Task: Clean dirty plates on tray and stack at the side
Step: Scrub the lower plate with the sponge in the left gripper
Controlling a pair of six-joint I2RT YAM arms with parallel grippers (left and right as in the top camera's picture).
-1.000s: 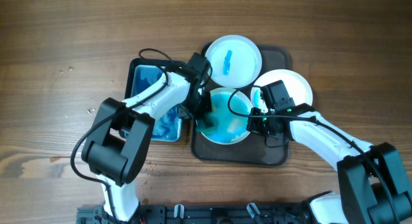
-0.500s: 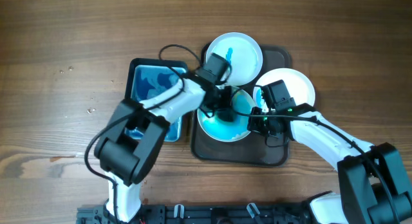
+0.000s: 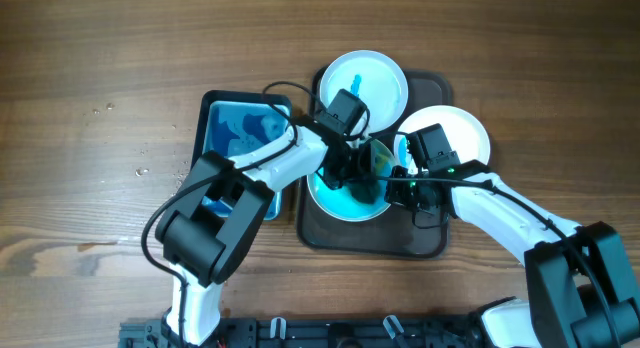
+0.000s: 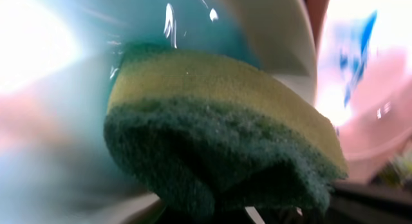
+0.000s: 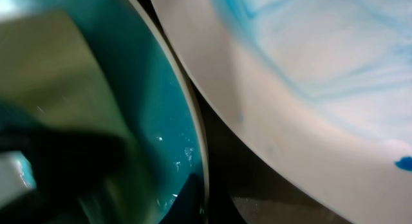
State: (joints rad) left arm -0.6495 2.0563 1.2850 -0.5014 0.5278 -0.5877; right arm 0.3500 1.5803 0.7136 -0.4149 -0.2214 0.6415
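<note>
**Sponge held down in the wet middle plate**

From above: on a brown wooden table (image 3: 100, 68), a large dark brown-grey rectangular tray (image 3: 430, 243) with rounded corners and a low rim, carrying three round white shallow plates. Far plate (image 3: 362, 83) with one blue paint smear. Right plate (image 3: 455, 128) reaching past the tray's right edge. Middle plate (image 3: 335, 203) covered by a glossy bluish film. Just left of the tray, a smaller blue rectangular tub (image 3: 235, 128). Left arm stretched across the tub's corner, left gripper (image 3: 365, 168) over the middle plate, clamped on a soft yellow foam sponge with a rough green side (image 3: 378, 160). Right arm bent in from the right, right gripper (image 3: 405, 183) at the middle plate's right rim, closed.

Through the left wrist camera: sponge (image 4: 219, 140) very close, porous yellow foam above, coarse dark green fibre below, against the shiny teal-wet middle plate (image 4: 77, 89). At right, a blurred white plate (image 4: 351, 44) with a blue smear; which of the other two, unclear.

Through the right wrist camera: thin curved rim and teal film of the middle plate (image 5: 154, 108), with small bright droplets. Beside it the right plate (image 5: 309, 76), matt white with pale blue streaks. Dark tray (image 5: 257, 205) between them.
</note>
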